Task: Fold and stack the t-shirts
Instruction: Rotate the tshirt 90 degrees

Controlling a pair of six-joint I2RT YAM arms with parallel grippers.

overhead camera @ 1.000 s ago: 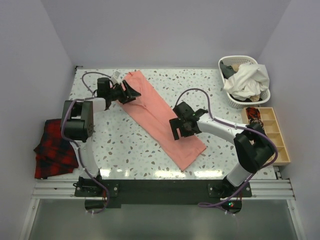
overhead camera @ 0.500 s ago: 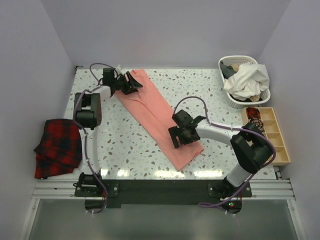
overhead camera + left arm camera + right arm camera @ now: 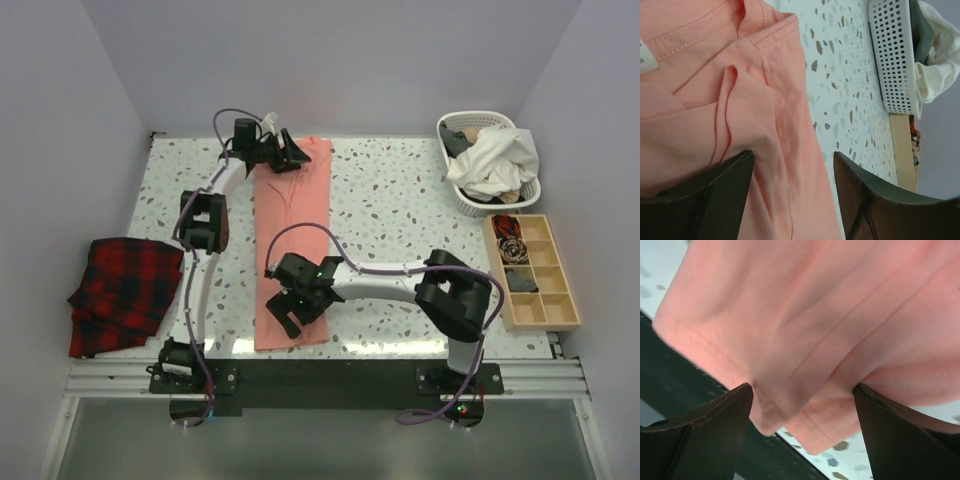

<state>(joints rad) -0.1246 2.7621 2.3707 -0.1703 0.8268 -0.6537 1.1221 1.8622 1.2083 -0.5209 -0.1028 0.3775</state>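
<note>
**At the Near Table Edge: Slip and Overhang Hazards**

At the near edge of the table, the right gripper sits over the hem end of the salmon-pink t-shirt. Its fingers stand wide apart with the bunched hem between them. Nothing is pinched.

- Hazard: the hem lies just beside the black rail. Any further pull toward the bases may drag it off the edge.
- Hazard: the hem layers are rumpled. Closing here may catch one layer only, so the fold would come out skewed.

Across mid-table, the shirt lies as one long narrow strip running from the near edge to the far side. It is already doubled lengthwise, with the sleeves tucked in.

- Hazard: thin cotton stretched between two arms shifts easily. Uneven travel of the two ends would twist the strip.

At the far end, the left gripper is over the collar end. Its fingers are spread, apparently resting on the cloth without clamping it.

- Hazard: a raised pleat runs between these fingers. Pressing or closing may set that crease into the fold.
- Hazard: whether the tips bear down firmly cannot be told. A light contact would let the collar end slide.
</note>
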